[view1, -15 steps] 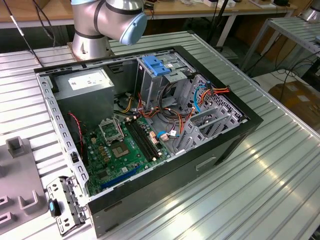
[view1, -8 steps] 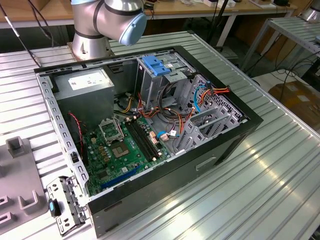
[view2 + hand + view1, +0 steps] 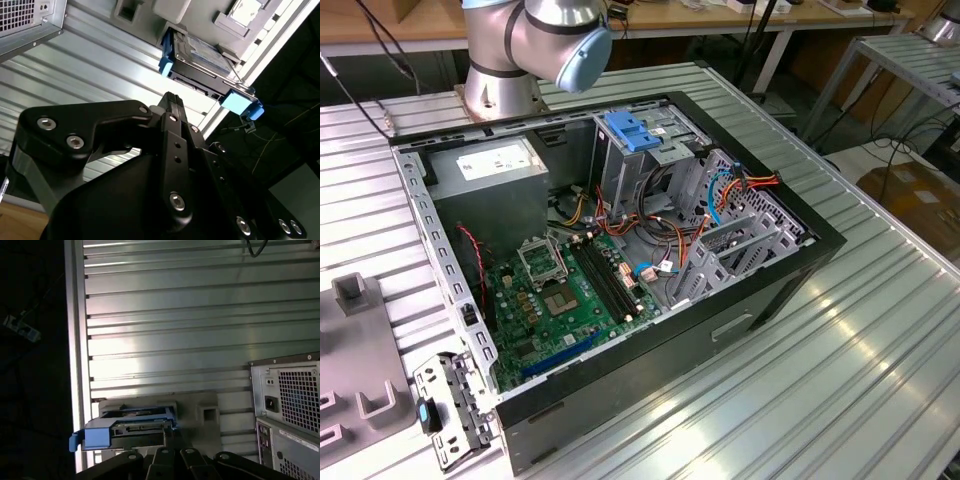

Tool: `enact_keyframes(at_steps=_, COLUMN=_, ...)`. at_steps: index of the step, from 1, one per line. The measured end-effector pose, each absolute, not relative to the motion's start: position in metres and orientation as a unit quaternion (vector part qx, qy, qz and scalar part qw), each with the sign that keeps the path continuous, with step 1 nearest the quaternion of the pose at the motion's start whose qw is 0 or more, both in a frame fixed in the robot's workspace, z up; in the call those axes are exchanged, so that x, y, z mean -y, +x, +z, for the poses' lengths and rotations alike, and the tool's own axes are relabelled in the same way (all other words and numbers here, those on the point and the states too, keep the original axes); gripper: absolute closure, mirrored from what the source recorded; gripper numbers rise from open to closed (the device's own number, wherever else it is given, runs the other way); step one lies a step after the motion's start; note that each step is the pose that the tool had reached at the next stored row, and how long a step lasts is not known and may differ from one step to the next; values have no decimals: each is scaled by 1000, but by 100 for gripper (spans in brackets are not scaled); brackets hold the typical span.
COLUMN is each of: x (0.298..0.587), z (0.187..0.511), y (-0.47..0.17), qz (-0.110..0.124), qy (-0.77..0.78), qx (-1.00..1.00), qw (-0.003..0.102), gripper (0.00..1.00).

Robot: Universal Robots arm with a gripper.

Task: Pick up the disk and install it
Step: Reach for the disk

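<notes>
One arm [image 3: 534, 38] stood on its base at about eleven o'clock of the open computer case [image 3: 745, 305] in the exterior view. Its grey joints and blue end cap hung over the case's rear corner, and the limb ran out past the frame. Inside the case, the metal drive cage with its blue latch [image 3: 635, 130] sat at about one o'clock of the motherboard [image 3: 570, 290]. In both wrist views the black gripper [image 3: 172, 98] [image 3: 169, 452] was held low over the ribbed aluminium table [image 3: 100, 55] [image 3: 200, 315] with nothing seen in its grasp; it was clenched shut. The disk [image 3: 202, 60] [image 3: 131, 427] sat dead ahead of the tool, at twelve o'clock along its reach. It was near but apart, with a strip of bare table between them in the second wrist view. It rested in a grey holder [image 3: 197, 27] [image 3: 200, 412] at the table's edge, and one end of its blue side rails [image 3: 239, 102] [image 3: 97, 436] jutted just past that edge. Its narrow connector end faced the gripper, so its long axis ran straight away from the tool into the holder, with its width crosswise to the table's edge. Whether it lay flat or tilted could not be judged. The case's vented rear panel [image 3: 292, 400] stood well apart from the disk, off to one side.
</notes>
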State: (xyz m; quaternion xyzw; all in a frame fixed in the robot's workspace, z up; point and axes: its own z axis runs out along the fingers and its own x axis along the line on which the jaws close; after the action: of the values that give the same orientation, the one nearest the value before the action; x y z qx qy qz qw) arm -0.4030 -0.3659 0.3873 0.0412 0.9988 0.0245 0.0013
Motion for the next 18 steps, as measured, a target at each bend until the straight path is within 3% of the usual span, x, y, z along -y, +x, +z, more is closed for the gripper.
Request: enact_keyframes(at_steps=18, x=378, z=383, y=-472, qz=25, qy=41, qx=-999, qw=1, gripper=89)
